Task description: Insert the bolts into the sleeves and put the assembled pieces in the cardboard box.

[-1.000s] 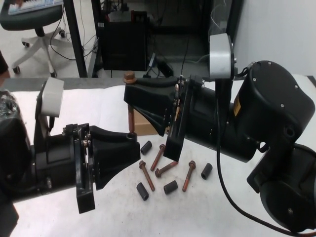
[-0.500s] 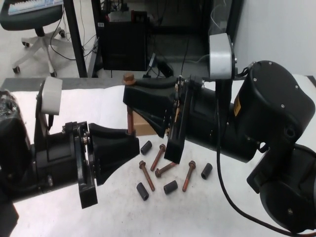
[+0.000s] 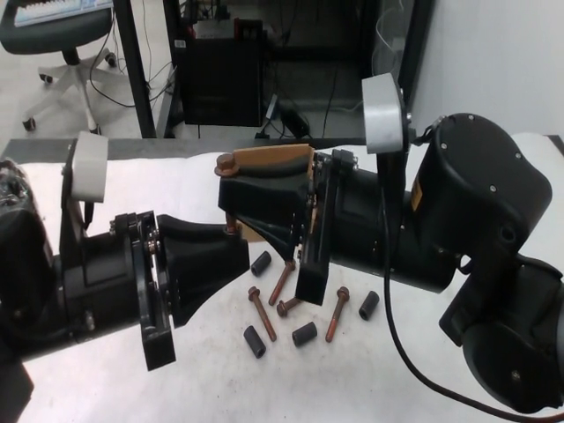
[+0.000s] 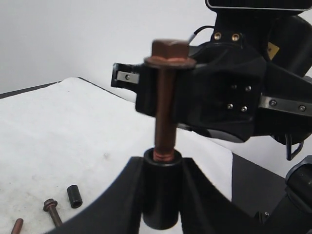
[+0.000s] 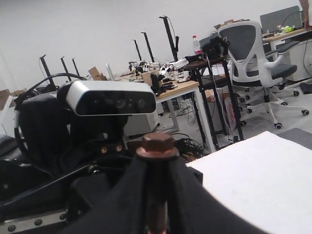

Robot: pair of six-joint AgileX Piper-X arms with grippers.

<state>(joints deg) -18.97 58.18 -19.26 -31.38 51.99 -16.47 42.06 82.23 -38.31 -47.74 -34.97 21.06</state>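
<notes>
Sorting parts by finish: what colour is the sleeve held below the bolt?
The sleeve is black, clearest in the left wrist view.

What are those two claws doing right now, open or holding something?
The left gripper is shut on a sleeve.
The right gripper is shut on a bolt, its tip in that sleeve.

- The right gripper [image 3: 228,183] has come down, carrying the bolt [image 4: 165,97] lower into the sleeve [image 4: 162,195].
- The bolt head now sits closer above the sleeve.
- Beyond the sleeve, more of the cardboard box [image 3: 269,159] shows over the lowered right gripper.
</notes>
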